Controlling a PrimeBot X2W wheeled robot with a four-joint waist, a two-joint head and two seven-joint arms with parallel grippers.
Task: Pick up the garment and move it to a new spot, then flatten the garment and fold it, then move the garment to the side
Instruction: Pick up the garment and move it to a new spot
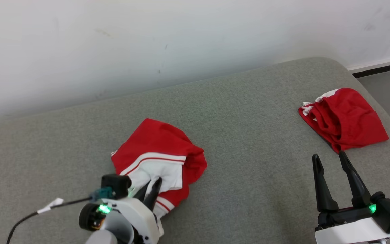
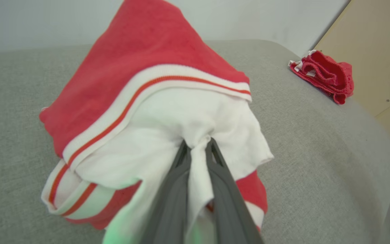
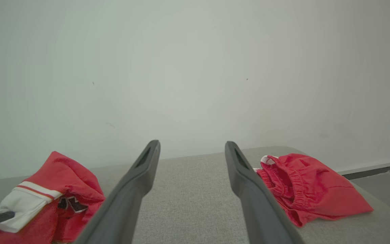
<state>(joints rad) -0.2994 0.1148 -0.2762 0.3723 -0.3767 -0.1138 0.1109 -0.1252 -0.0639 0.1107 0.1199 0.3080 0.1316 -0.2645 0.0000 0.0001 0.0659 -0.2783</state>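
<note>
With my left hand (image 2: 197, 144) pinching the white lining of the red-and-white jersey (image 1: 161, 142), my right hand (image 1: 328, 156) wide open, I judge a slow, high lift best.

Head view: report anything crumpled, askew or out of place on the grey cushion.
Both clothes lie crumpled, not flat. The red-and-white garment is bunched, its white cloth pinched in the left gripper. The red shorts sit rumpled near the far right corner of the grey cushion, close to its edge.
</note>
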